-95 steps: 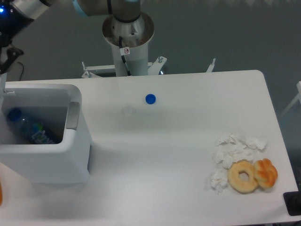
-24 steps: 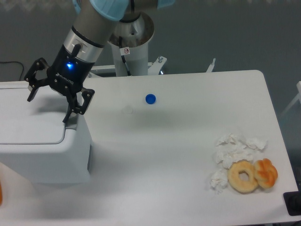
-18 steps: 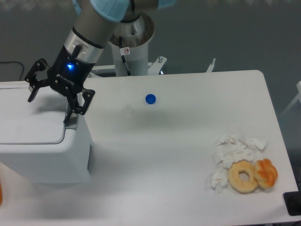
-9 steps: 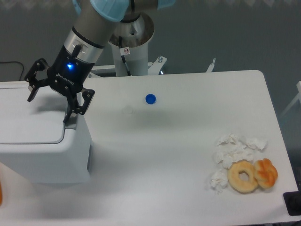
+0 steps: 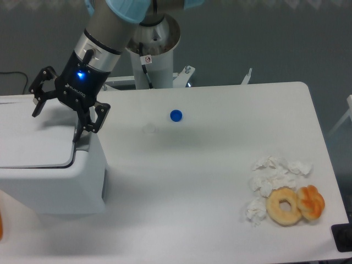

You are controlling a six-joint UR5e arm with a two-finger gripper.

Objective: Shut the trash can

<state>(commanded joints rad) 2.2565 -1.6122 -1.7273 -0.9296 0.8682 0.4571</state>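
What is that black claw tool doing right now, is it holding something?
Tool: open, fingers spread over the trash can lid, holding nothing.

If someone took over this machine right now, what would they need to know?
Gripper: fingers spread open, holding nothing, over the bin's top near its right edge.
Trash can: at the table's left end, flat lid nearly down over the opening.
Done: the can is nearly closed.
Left: press the lid flush, then lift the arm clear.
Elsewhere: blue cap, tissues, doughnut and pastry.
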